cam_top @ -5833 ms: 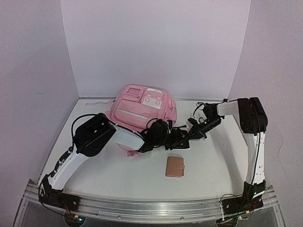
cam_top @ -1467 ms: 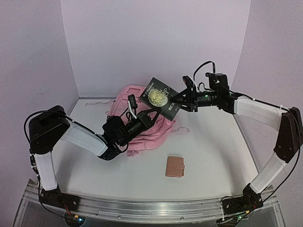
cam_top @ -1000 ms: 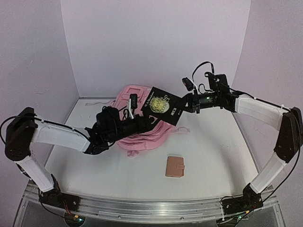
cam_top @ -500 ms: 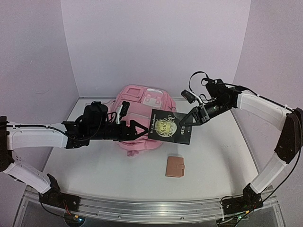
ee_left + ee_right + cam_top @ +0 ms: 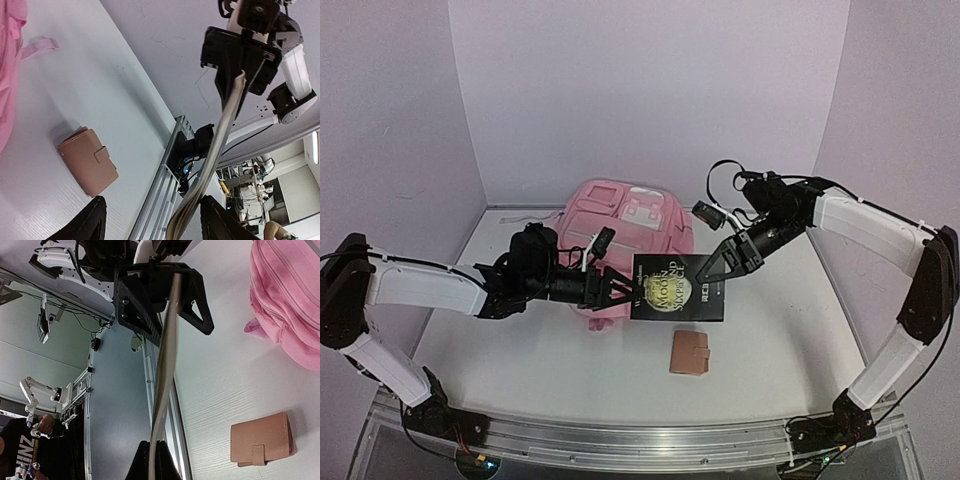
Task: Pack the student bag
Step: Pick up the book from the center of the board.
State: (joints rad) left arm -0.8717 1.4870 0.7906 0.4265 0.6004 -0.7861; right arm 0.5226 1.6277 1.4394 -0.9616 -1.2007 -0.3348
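Note:
The student bag (image 5: 620, 225), a big pink backpack, lies at the back middle of the table; it shows in the left wrist view (image 5: 7, 75) and the right wrist view (image 5: 290, 295) too. A black book (image 5: 677, 287) with a gold cover design hangs upright in front of the bag. My right gripper (image 5: 717, 272) is shut on the book's right edge (image 5: 165, 365). My left gripper (image 5: 623, 290) stands open at the book's left edge. The book's pages (image 5: 215, 160) pass between the left fingers, close to the right-hand one (image 5: 220, 220).
A tan wallet (image 5: 691, 353) lies flat on the table just in front of the book, also in the wrist views (image 5: 87, 160) (image 5: 262, 442). A loose pink strap (image 5: 37, 46) trails from the bag. The aluminium rail (image 5: 620, 435) runs along the near edge.
The right arm has brought the book a little lower in front of the bag. The left gripper has swung right to the book's left edge and its jaws have narrowed.

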